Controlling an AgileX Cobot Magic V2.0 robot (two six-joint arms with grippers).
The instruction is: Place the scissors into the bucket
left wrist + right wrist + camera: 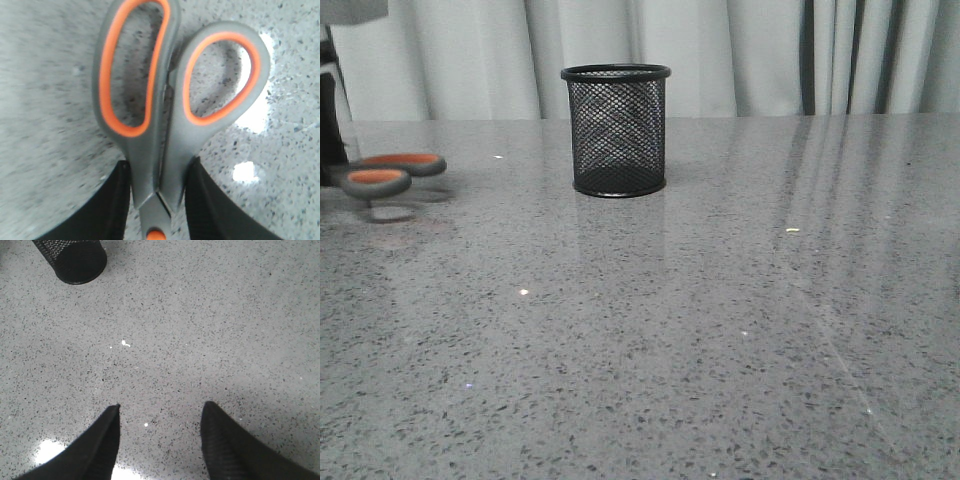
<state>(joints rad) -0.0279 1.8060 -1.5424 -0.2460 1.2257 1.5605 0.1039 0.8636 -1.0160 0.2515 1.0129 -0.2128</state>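
Gripping the scissors (157,165) just below the grey, orange-lined loops, our left tool (157,200) is pinched on the shanks near the orange pivot, holding them at the worktop's (720,330) far left edge. Our right tool (160,440) hangs spread, holding nothing. Black mesh bucket (616,130) stands upright, well apart from both.
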